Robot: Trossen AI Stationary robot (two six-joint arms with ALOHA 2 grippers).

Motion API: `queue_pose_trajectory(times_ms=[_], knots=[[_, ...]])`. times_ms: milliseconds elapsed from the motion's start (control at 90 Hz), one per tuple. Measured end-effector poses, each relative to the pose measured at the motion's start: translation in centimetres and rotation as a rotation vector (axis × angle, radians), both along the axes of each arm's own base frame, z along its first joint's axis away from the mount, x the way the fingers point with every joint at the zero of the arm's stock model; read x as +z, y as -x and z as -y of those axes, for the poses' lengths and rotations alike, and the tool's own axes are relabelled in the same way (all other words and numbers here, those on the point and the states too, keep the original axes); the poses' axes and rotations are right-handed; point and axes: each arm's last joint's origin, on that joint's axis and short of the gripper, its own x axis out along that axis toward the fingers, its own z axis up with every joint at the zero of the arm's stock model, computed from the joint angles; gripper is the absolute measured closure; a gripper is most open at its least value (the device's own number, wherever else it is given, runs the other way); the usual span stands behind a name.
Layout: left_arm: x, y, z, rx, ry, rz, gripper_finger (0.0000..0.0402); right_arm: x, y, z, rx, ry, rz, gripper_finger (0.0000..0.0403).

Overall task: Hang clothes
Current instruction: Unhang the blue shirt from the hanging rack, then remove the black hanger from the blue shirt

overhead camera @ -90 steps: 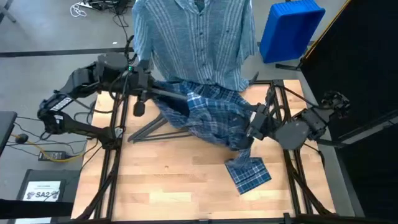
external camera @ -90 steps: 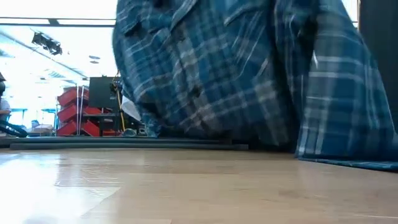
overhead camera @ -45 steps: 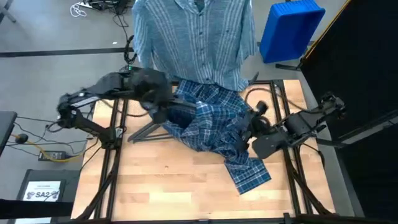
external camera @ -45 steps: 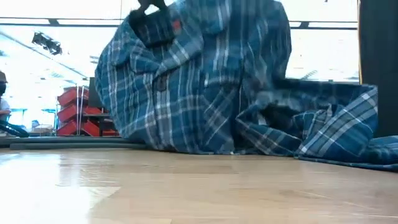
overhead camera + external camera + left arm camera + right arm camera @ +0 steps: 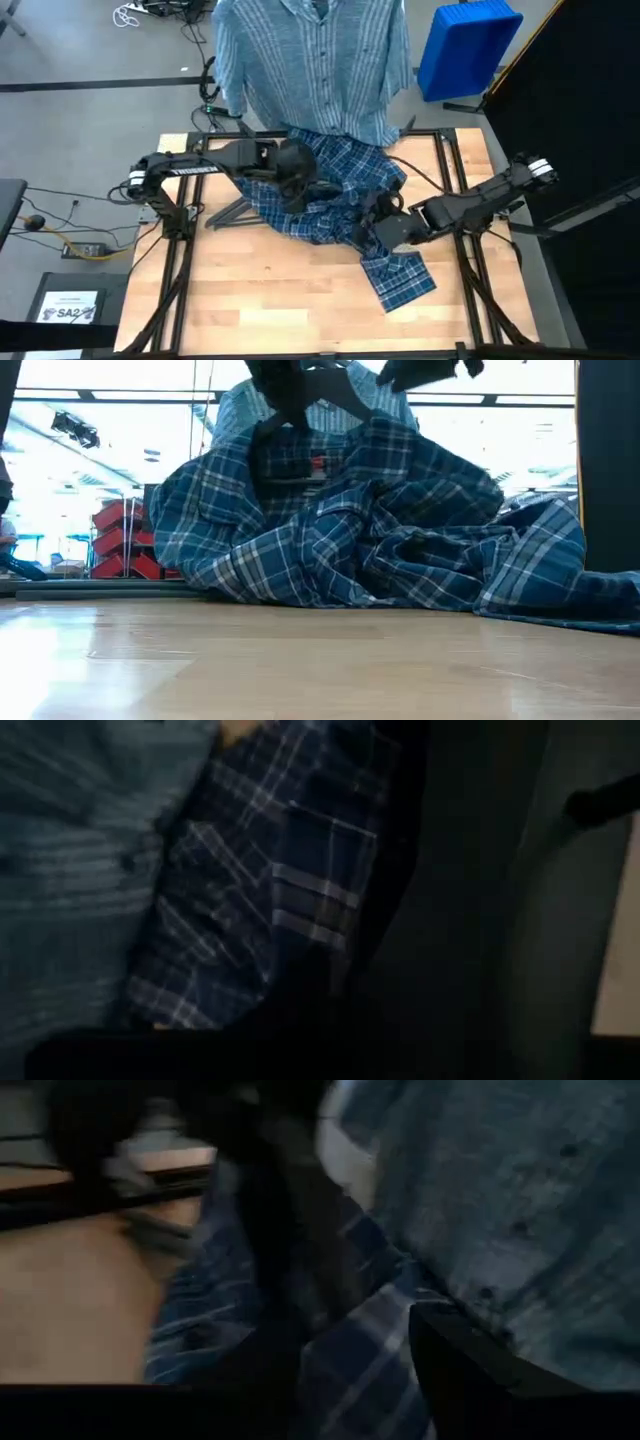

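Workshop floor around a pale wooden table, bright windows behind

The wooden table (image 5: pixel 270 290) has black rails (image 5: pixel 170 270) along its sides and stands on a grey floor (image 5: pixel 80 50); a blue bin (image 5: pixel 465 45) sits at 1 o'clock from the table, a loose white cable (image 5: pixel 128 14) lies at 11 o'clock, and a white labelled box (image 5: pixel 68 305) rests at 8 o'clock; a dark panel (image 5: pixel 590 120) fills the 3 o'clock side; at table height, bright window light (image 5: pixel 90 450) shows red bins (image 5: pixel 125 540), a dark monitor (image 5: pixel 165 510) and a ceiling fixture (image 5: pixel 75 428)

The plaid shirt (image 5: pixel 330 190) has dropped into a heap; both hands moved inward.
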Motion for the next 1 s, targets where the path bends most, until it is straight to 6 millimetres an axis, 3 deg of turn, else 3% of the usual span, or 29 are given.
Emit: queue_pose_trajectory(times_ms=[67, 167, 278, 644, 1000], knots=[[0.2, -0.2, 0.4, -0.020, -0.015, 0.023, 0.0339, -0.1, -0.4, 1.1, -0.032, -0.015, 0.026, 0.0242], [0.9, -0.4, 0.8, -0.044, -0.012, 0.068, 0.0386, -0.4, -0.8, 2.5, -0.022, -0.057, 0.009, 0.0237], [0.9, -0.1, 1.0, -0.048, -0.008, 0.054, 0.0386, -0.8, -0.7, 3.4, -0.025, -0.084, -0.035, 0.0236], [1.8, 1.7, 1.2, -0.027, -0.025, 0.021, 0.0386, -3.1, 1.8, 3.6, -0.151, -0.179, -0.229, 0.0259], [4.8, 5.0, 1.4, -0.026, -0.035, 0.108, 0.0386, -4.0, 4.3, 3.9, -0.300, -0.215, -0.357, 0.0275]])
